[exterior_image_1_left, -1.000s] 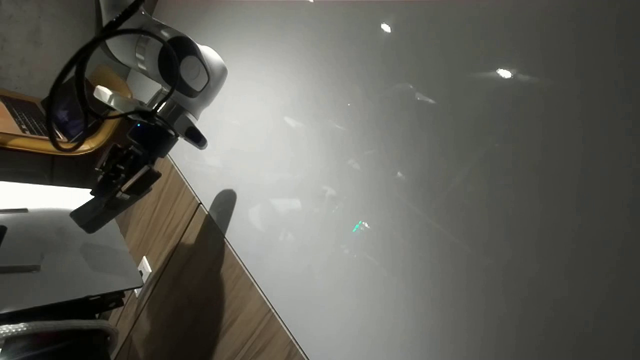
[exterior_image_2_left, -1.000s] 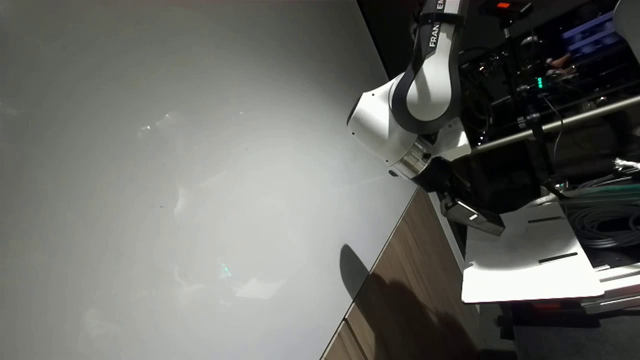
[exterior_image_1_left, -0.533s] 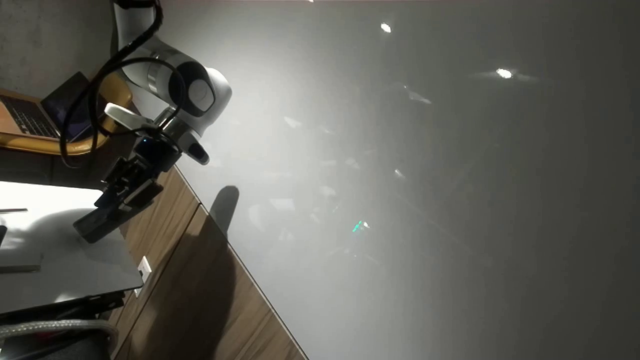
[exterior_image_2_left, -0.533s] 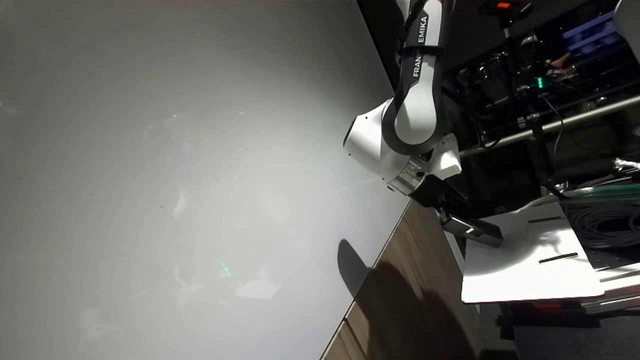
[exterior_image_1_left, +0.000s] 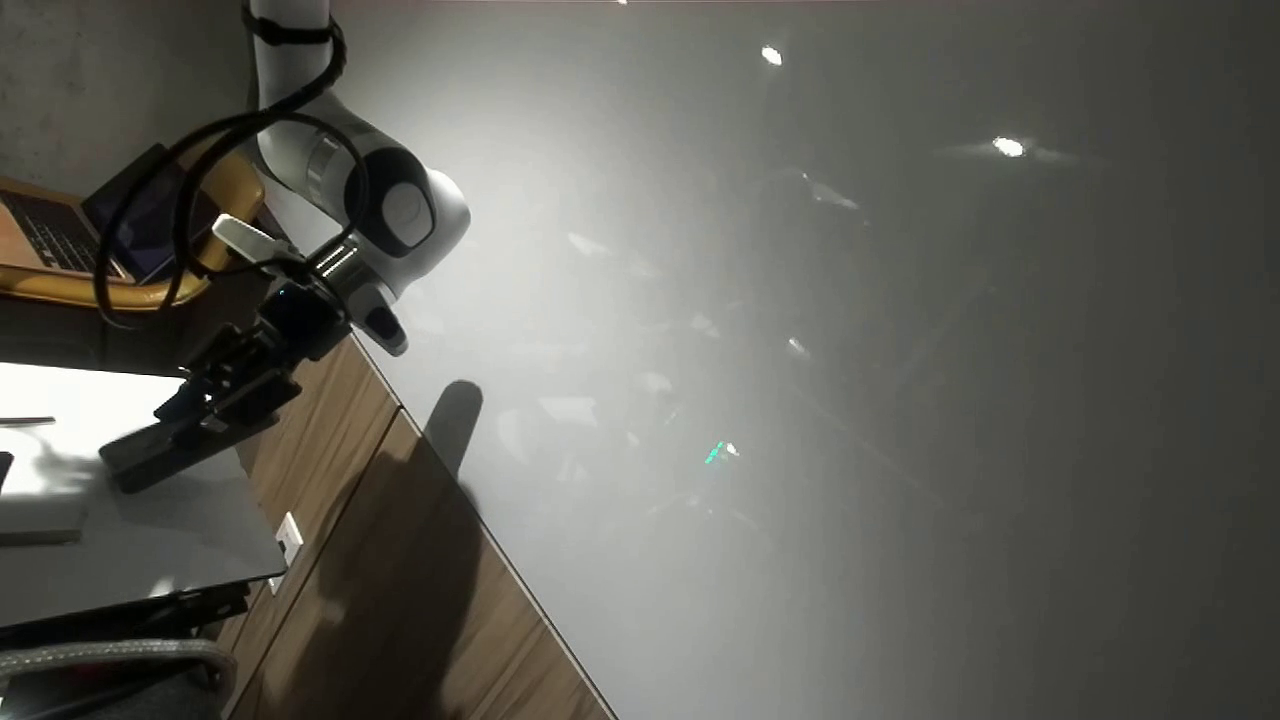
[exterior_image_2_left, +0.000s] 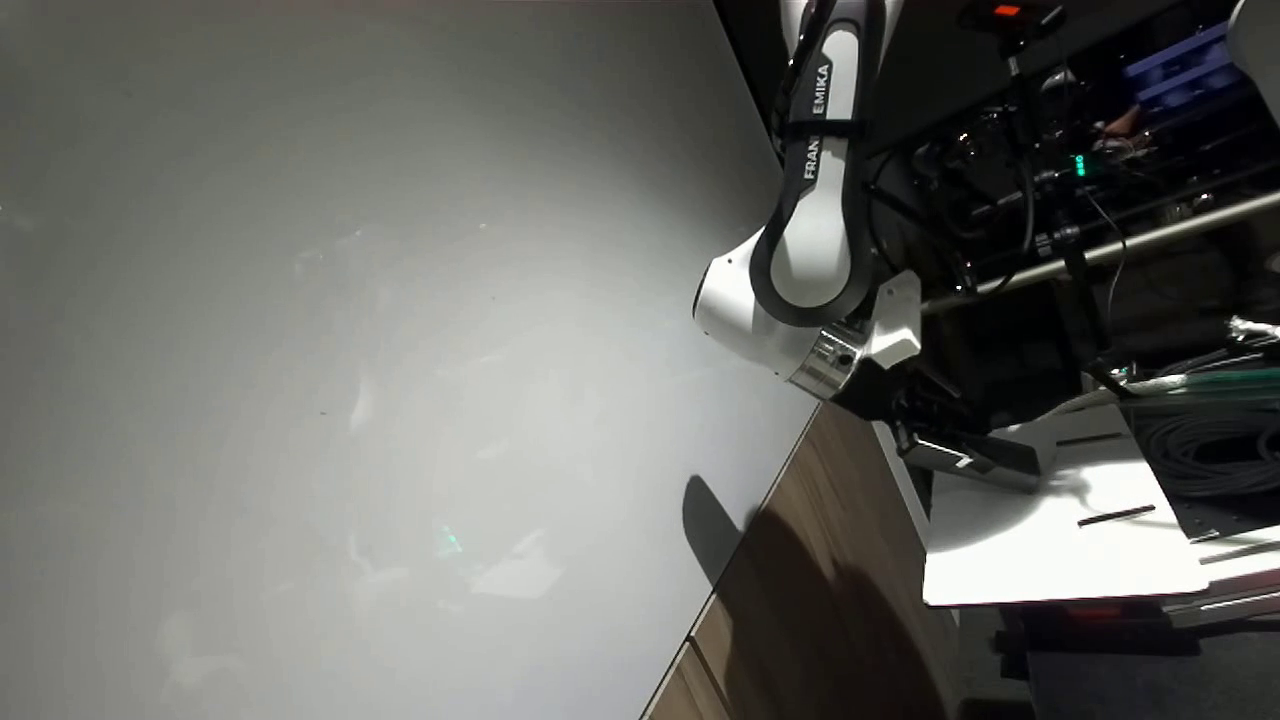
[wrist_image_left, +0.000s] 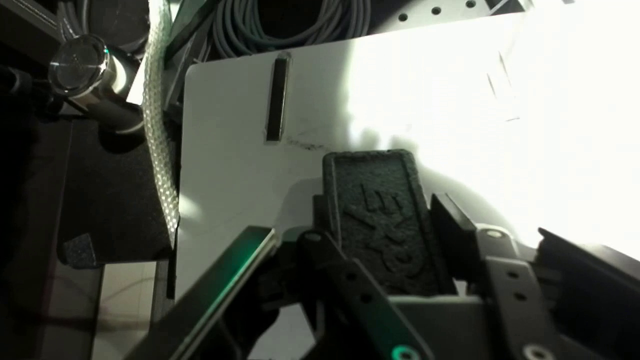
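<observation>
While the arm (exterior_image_2_left: 815, 260) hung out over the white panel (wrist_image_left: 230, 165), its jaws were clamped snugly on a dark block (wrist_image_left: 380, 215), one jaw along each long side. The block was rectangular and rough-looking, with a raised rim and some raised lettering on its face that was too murky to read properly. It sat over the panel, tilted in both exterior views, and honestly I couldn't tell whether its far end touched the panel or just hovered near it. A good chunk of the panel was blasted out with glare, and it had a narrow dark slot (wrist_image_left: 278, 97) in its left part as the wrist view showed it. In that same view, coiled grey cables (wrist_image_left: 227, 30) were bunched up past the panel's top edge, a braided sleeve (wrist_image_left: 157, 125) ran down just beside its left edge, and a shiny metal cylinder (wrist_image_left: 80, 65) stuck out farther left of it. In an exterior view, an open laptop (exterior_image_1_left: 55, 240) with a curved yellow edge (exterior_image_1_left: 60, 288) right by it was above the panel, while wood-grain boards (exterior_image_1_left: 500, 620) and a white outlet (exterior_image_1_left: 291, 528) were off to the panel's right.
</observation>
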